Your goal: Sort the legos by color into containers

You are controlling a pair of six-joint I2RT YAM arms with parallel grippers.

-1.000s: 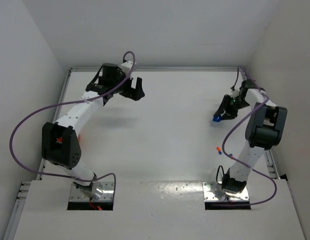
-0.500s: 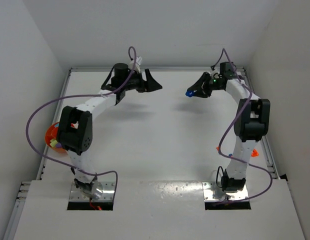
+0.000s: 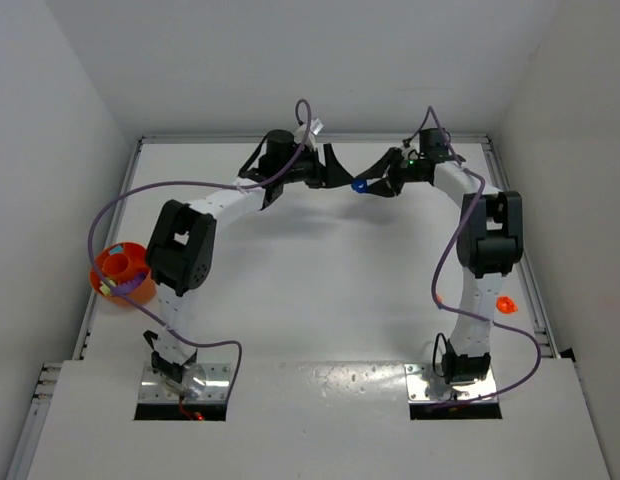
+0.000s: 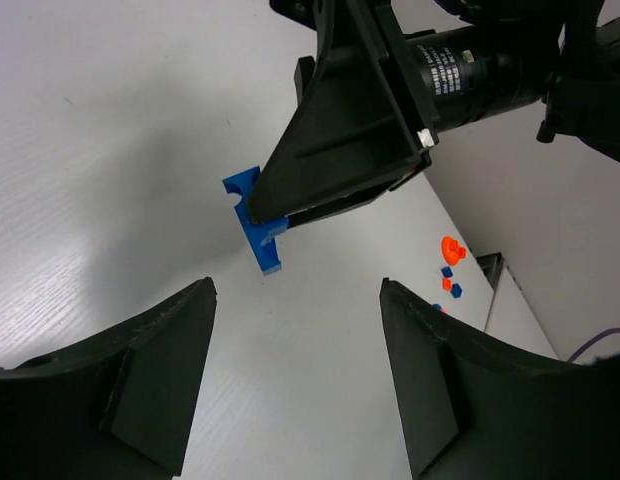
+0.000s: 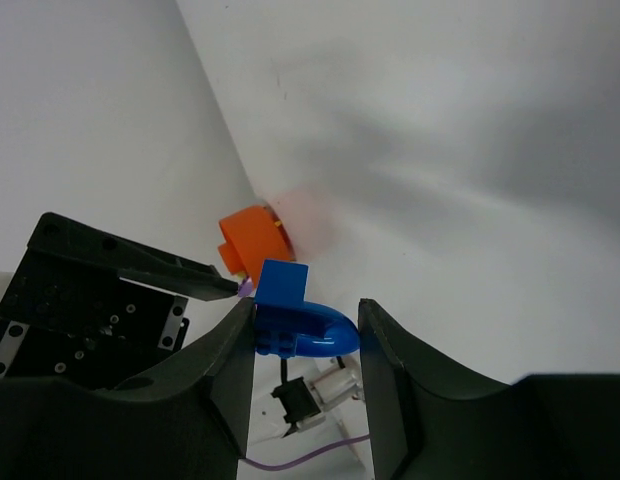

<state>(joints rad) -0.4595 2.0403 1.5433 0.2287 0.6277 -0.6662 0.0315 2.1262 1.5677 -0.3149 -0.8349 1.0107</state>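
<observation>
White tabletop boxed by white walls, with both arms stretched to its far middle, fingertips almost meeting. Pinched in the right gripper point(image 5: 302, 305), clear of the surface: one blue lego point(image 4: 258, 228), a flat block with a curved part behind it, jutting out past the fingertips. Facing it, the left gripper point(image 4: 295, 288), fingers spread wide with nothing between them. Key relation: lego dead ahead of the left gripper, just beyond its fingertips and in line with the gap, free end pointing roughly back toward that gap, long axis running across the right fingers. Looks like a hand-over about to close; probably calls for a short advance of the left fingers around the free end before release by the right. Makes sense as routing: orange bowl point(image 3: 138, 289) at the table's left edge beside the left arm's base, well apart from the right arm, so left arm much the nearer. Count: two grippers, one held lego, one bowl with a few lime, purple and teal bits at it, one larger orange piece point(image 3: 505, 304) loose beside the right arm, plus a few tiny blue and orange bits point(image 4: 457, 291) near it, too small to number surely.
</observation>
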